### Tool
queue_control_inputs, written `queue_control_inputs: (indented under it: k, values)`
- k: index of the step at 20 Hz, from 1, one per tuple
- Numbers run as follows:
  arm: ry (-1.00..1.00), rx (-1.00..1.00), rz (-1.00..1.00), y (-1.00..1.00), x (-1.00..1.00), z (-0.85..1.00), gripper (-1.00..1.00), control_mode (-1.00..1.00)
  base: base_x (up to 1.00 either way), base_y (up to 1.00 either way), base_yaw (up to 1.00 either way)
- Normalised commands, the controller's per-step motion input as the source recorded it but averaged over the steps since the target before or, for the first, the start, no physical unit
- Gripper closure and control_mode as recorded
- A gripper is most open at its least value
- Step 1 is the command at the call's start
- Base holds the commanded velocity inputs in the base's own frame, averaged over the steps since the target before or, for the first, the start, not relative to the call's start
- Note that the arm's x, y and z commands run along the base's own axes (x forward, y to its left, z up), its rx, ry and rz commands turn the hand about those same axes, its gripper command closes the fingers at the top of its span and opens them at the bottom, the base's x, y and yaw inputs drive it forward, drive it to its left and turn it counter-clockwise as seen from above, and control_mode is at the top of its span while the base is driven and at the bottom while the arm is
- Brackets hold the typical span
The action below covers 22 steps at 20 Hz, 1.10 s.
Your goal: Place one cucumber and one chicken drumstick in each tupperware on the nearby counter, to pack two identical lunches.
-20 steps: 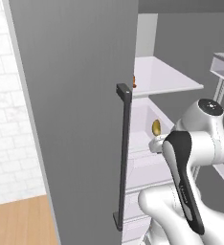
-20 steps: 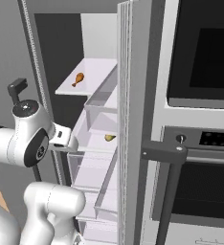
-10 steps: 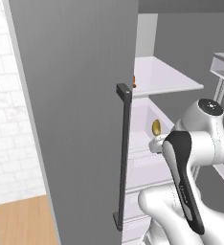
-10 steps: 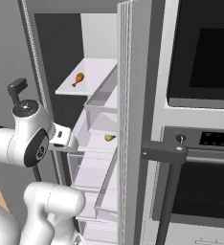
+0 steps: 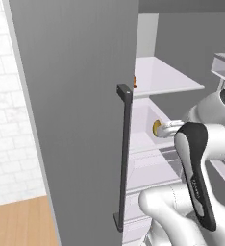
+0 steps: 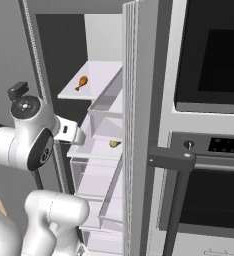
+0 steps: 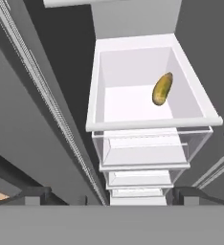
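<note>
Fridge: the tall grey door is being seen swung wide, its dark vertical handle showing edge-on in the left base view.
Upper shelf: a chicken drumstick is being carried on the white shelf, near its left front edge, thin bone end pointing toward the front.
Open drawer: a white bin is being viewed from above by the hand camera; one yellow-green oblong piece is lying inside, toward the right wall, tilted. The same piece is being glimpsed in the right base view, in the drawer below the shelf.
Piece identity: whether it is the cucumber cannot be told; the colour is being rendered olive-yellow rather than dark green.
Lower drawers: clear-fronted drawers are being shown stacked beneath the open bin; their contents cannot be made out.
Gripper: the gripper is being held above the drawers with the jaws spread wide, nothing between them, both dark tips well apart at the bottom of the hand view.
Oven: a built-in oven is being seen just right of the fridge.
</note>
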Motion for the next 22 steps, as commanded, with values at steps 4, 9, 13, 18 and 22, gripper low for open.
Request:
queue_control_inputs:
  k: [4,9,13,18,22]
  values:
    - [0.11,0.12,0.0,-0.01,0.55,0.79,-1.0,-1.0,0.0,0.0,0.0]
    - [0.05,0.1,0.04,0.0,0.81,0.27,-1.0,-1.0,0.0,0.0,0.0]
    - [0.0,0.02,0.13,0.0,0.94,0.11,-1.0,-1.0,0.0,0.0,0.0]
    - [-0.02,0.02,0.1,0.0,0.74,0.17,-1.0,-1.0,0.0,0.0,0.0]
    - [-0.06,0.1,0.11,0.0,0.58,0.32,-1.0,-1.0,0.0,0.0,0.0]
